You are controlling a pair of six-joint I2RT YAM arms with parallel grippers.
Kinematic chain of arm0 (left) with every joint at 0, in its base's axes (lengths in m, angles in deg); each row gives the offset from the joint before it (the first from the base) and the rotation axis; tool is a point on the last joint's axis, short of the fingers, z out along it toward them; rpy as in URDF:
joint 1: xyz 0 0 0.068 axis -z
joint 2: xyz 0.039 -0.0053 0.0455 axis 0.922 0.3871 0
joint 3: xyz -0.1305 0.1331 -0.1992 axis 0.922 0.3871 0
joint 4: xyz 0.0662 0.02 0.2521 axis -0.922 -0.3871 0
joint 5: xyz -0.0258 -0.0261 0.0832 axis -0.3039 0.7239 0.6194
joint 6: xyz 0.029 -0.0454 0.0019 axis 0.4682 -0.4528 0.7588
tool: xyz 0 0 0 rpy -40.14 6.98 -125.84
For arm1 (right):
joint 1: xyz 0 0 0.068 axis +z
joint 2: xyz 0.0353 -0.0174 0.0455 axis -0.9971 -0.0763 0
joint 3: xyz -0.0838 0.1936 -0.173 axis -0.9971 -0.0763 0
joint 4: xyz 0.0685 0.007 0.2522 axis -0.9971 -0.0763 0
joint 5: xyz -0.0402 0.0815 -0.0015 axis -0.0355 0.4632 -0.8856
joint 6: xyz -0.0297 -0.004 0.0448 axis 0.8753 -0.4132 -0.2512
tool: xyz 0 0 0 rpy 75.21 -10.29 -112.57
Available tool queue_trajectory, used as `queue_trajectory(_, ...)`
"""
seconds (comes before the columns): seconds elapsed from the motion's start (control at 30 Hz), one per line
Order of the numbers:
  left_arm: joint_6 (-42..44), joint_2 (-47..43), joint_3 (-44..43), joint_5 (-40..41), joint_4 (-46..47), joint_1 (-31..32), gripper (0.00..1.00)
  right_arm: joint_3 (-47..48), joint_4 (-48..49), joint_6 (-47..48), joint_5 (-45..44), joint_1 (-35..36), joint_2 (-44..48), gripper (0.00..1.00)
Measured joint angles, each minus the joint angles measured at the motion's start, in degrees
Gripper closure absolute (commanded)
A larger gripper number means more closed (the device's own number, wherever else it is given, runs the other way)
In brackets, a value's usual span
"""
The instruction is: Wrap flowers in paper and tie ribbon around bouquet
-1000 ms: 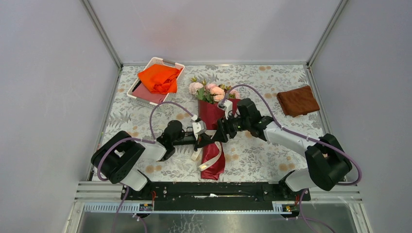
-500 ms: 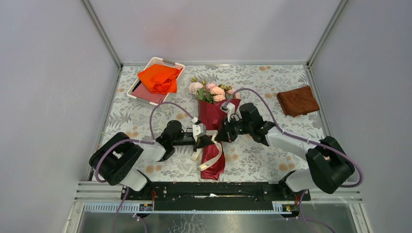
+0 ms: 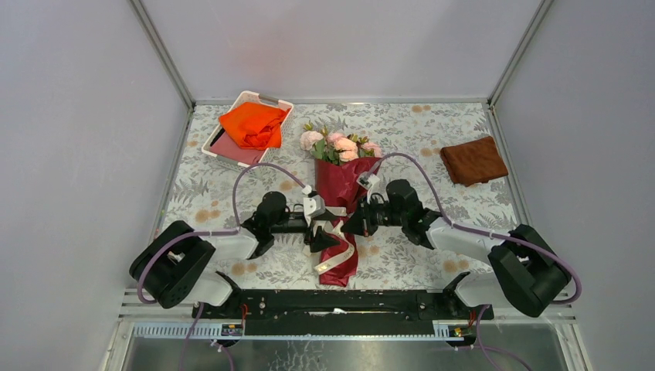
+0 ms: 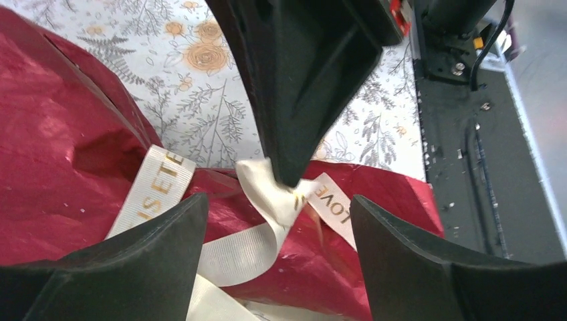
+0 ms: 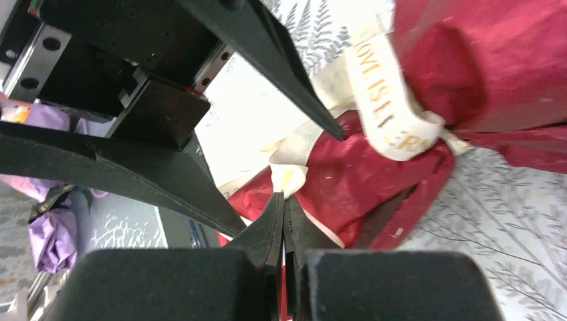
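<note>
The bouquet lies mid-table: pink flowers (image 3: pixel 338 147) top a dark red paper (image 3: pixel 337 185) cone that runs toward the near edge. The cream ribbon (image 3: pixel 337 249) with gold lettering is looped around the cone's narrow part. From the right, my right gripper (image 3: pixel 352 226) is shut, its tips (image 5: pixel 284 200) pinching a fold of ribbon (image 5: pixel 289 177). From the left, my left gripper (image 3: pixel 326 232) stands open (image 4: pixel 277 200). Its fingers (image 4: pixel 134 267) straddle that ribbon (image 4: pixel 247 251) over the paper (image 4: pixel 60 154) without touching it. The right gripper's fingers (image 4: pixel 294 100) reach down between them.
A white tray (image 3: pixel 266 98) with a folded orange cloth (image 3: pixel 251 124) stands at the back left. A folded brown cloth (image 3: pixel 473 160) lies at the back right. The black rail (image 3: pixel 332 301) runs along the near edge; grey walls close in three sides.
My right gripper has shut on the ribbon. My left gripper, shut a moment ago, has opened and let go. Both arms have shifted slightly toward the near edge.
</note>
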Motion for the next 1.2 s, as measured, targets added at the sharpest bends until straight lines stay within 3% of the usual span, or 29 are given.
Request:
queue_trajectory(0.17, -3.8, -0.5, 1.9, 2.4, 0.7, 0.0, 0.17, -1.4, 5.4, -4.1, 0.1, 3.1, -2.0, 1.0)
queue_trajectory(0.33, -5.4, 2.0, 2.5, 5.1, 2.0, 0.0, 0.48, -1.5, 7.7, -5.7, -0.5, 3.2, -3.9, 1.0)
queue_trajectory(0.5, -6.6, 4.2, 2.5, 6.8, 4.4, -0.3, 0.68, -1.0, 8.5, -6.2, -1.0, 3.2, -5.2, 1.0)
queue_trajectory(0.6, -7.8, 4.9, 2.5, 6.8, 5.4, -0.4, 0.95, -0.9, 8.7, -6.4, -1.3, 3.2, -5.5, 1.0)
queue_trajectory(0.63, -8.1, 5.1, 2.5, 6.7, 5.9, -0.3, 1.0, -0.9, 8.7, -6.4, -1.4, 3.2, -5.5, 1.0)
queue_trajectory(0.67, -8.5, 5.2, 2.5, 6.6, 6.0, -0.4, 1.0, -0.9, 8.7, -6.5, -1.4, 3.2, -5.5, 1.0)
queue_trajectory(0.77, -9.1, 5.4, 2.5, 6.5, 6.4, -0.4, 1.0, -0.2, 7.1, -6.4, -1.1, 3.0, -5.5, 0.74)
queue_trajectory(0.8, -9.4, 5.4, 2.4, 6.6, 6.3, -0.5, 1.0, 0.9, 5.1, -5.8, -1.0, 2.7, -5.5, 0.7)
queue_trajectory(0.97, -11.3, 4.9, 1.6, 7.0, 4.2, -1.4, 1.0, 12.0, -11.0, 2.0, -4.0, -0.5, -4.0, 0.65)
queue_trajectory(1.2, -12.2, 4.3, -0.1, 8.0, 1.5, -1.9, 0.96, 26.4, -23.5, 13.2, -6.9, -1.4, -8.0, 0.56)
